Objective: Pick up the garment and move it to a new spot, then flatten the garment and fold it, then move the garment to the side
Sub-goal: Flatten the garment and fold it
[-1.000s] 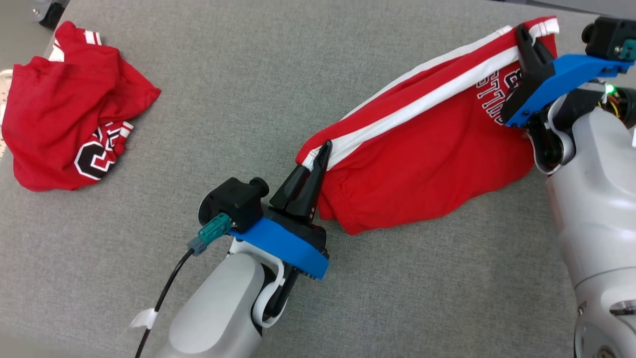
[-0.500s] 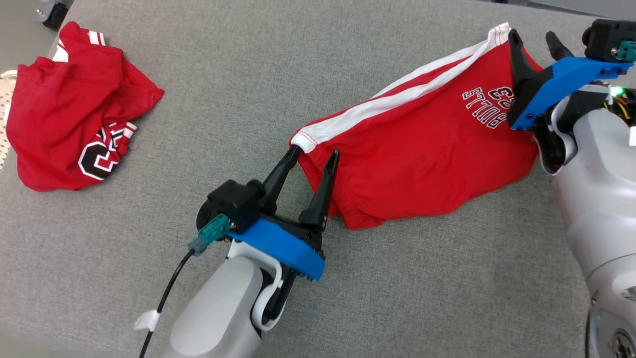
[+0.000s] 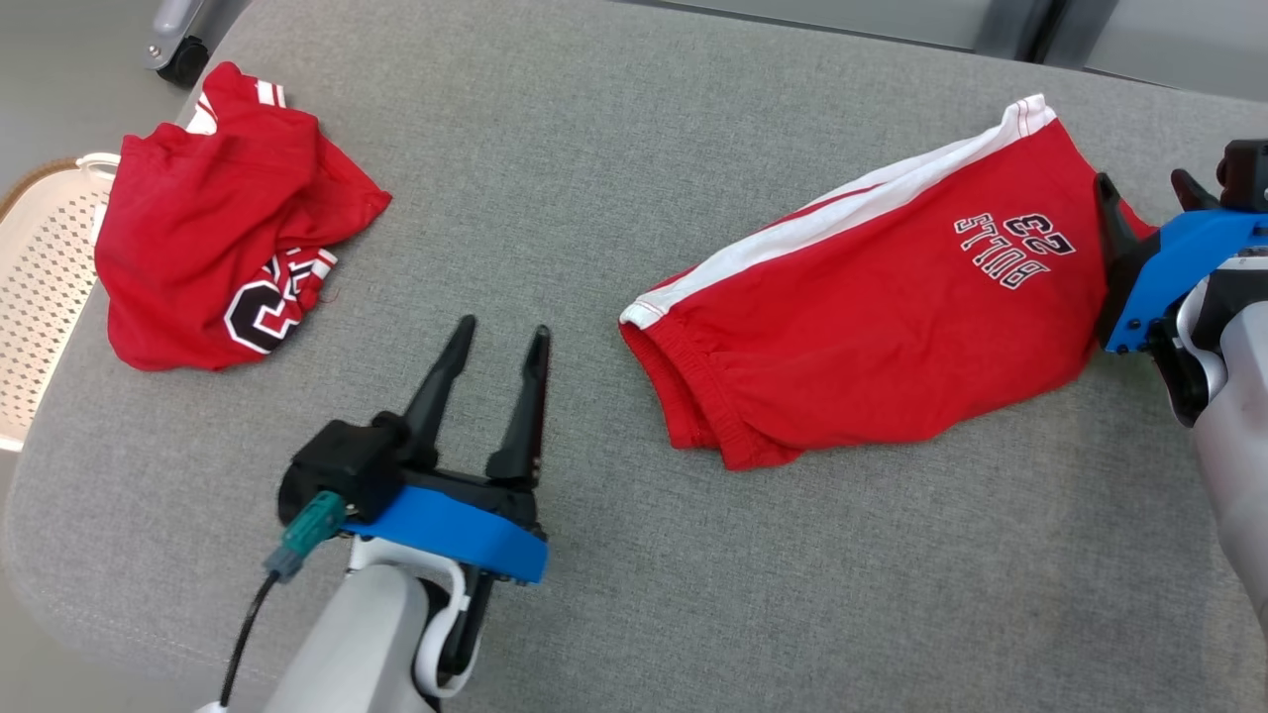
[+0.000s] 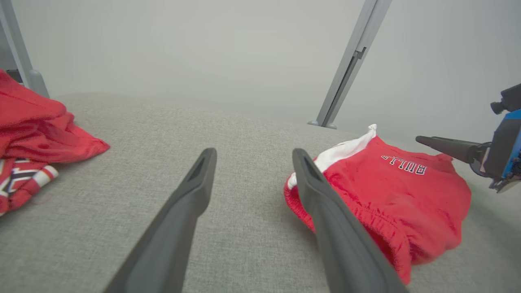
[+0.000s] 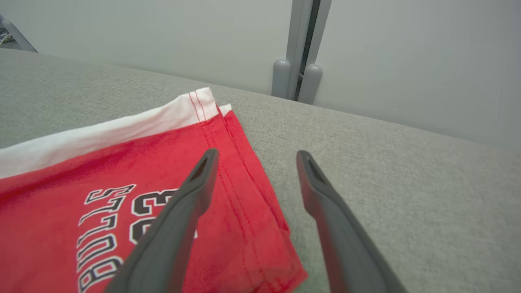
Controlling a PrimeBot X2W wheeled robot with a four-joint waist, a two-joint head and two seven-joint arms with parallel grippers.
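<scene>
1. Red shorts (image 3: 872, 327): they lie spread out on the right half of the grey upholstered surface (image 3: 594, 168), held by neither gripper. A white side stripe (image 3: 842, 213) runs along the far edge. The "BULLS 23" print (image 3: 1012, 248) sits near the hem end and reads upside down in the head view.
2. Elastic waistband (image 3: 693, 396): this end of the shorts points toward the robot's left. It is slightly bunched, with the cloth doubled under at the near corner.
3. Left gripper (image 3: 502, 329): the jaws stand wide apart with nothing between them. It is to the left of the waistband and clear of it, with a strip of bare surface between them.
4. Right gripper (image 3: 1139, 180): the jaws are likewise spread and empty, at the hem end. In the right wrist view one finger (image 5: 191, 199) crosses the cloth beside the "23" and the other lies over bare surface. Contact with the cloth cannot be judged.
5. Second red garment (image 3: 218, 228): it is crumpled at the far left of the surface, well apart from the shorts, with a black-and-white numeral showing.
6. White perforated basket (image 3: 40, 287): it stands beyond the left edge of the surface, just beside the crumpled garment.
</scene>
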